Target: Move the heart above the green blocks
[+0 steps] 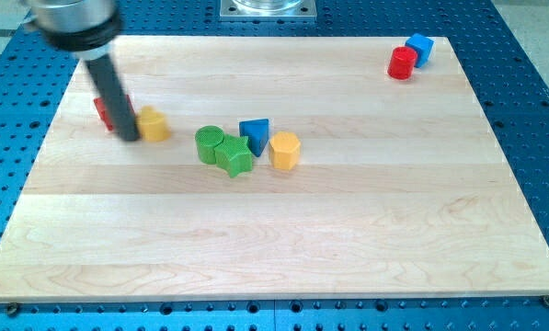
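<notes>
The yellow heart (pixel 154 125) lies on the wooden board (pixel 283 239) at the view's upper left. My tip (pixel 130 139) touches down just left of it, right against its left side. Two green blocks sit to the heart's right: a green cylinder (pixel 208 144) and a green star (pixel 234 157), touching each other. A red block (pixel 101 110) lies left of the rod, partly hidden behind it, so I cannot make out its shape.
A blue triangle (pixel 255 134) stands just right of the green blocks, with a yellow hexagon (pixel 284 150) beside it. A red cylinder (pixel 402 62) and a blue block (pixel 420 48) sit together at the board's top right corner.
</notes>
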